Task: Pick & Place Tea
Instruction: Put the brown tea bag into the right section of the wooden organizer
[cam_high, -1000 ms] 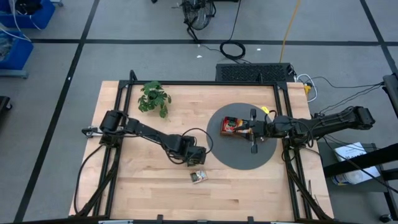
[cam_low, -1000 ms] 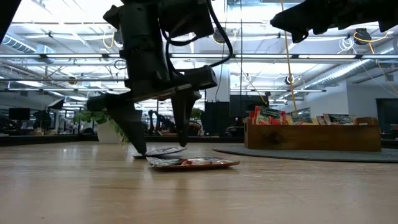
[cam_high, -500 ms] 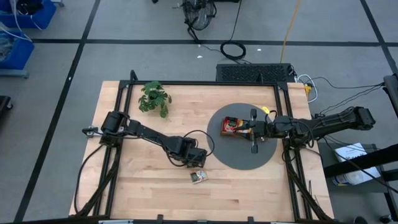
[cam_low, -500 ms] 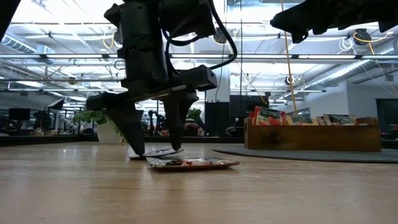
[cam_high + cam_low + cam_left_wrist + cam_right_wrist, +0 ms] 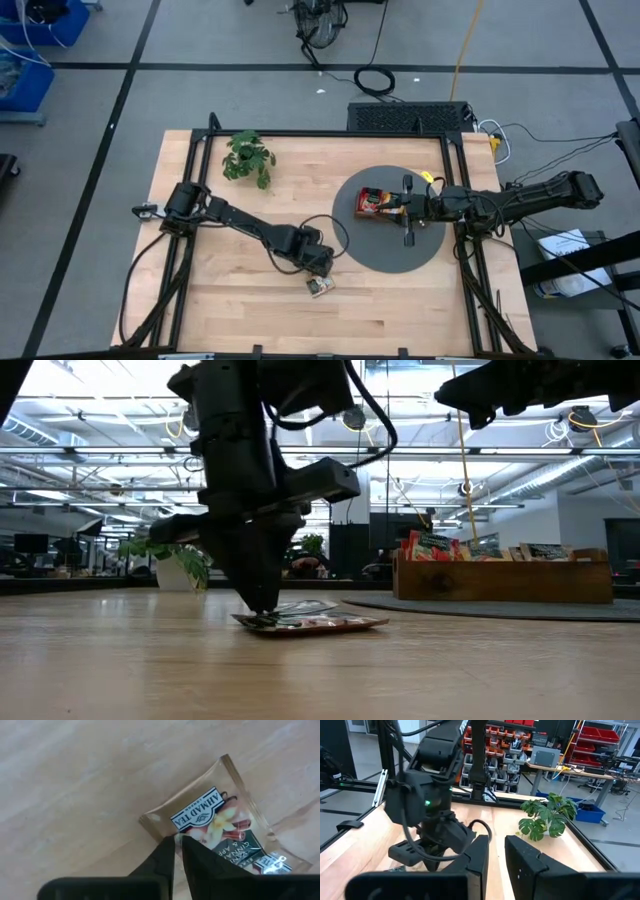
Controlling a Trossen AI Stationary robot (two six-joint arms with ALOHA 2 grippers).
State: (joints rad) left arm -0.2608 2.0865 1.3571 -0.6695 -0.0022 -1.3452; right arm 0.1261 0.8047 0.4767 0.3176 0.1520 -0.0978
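Paper sachets (image 5: 320,286) lie in a small overlapping heap of 2 or 3 on the bare wood near the front middle of the table (image 5: 400,300), well apart from the wooden tray (image 5: 377,205) on the dark round mat (image 5: 420,250) to the right. The left gripper (image 5: 178,842) stands nearly upright over the heap's far-left edge, its fingers drawn almost together with only a thin slit between them. In the left wrist view the tips meet the edge of the top sachet (image 5: 212,817), the gold-brown one with the flower print, and the low view shows that sachet's edge tilted up off the pile beside the tips (image 5: 262,615). Whether it is a pinch on that edge or only a touch, and how firm, cannot be told.

What the next move turns on: the sachet lies flat and extends away from the fingertips toward the near right, so if pinched there it would be held by 1 margin only and would likely hang and swing when raised. The tray is far-right of this point.

The right gripper (image 5: 407,212) waits above the mat just beside the tray, fingers narrowly parted, holding nothing.
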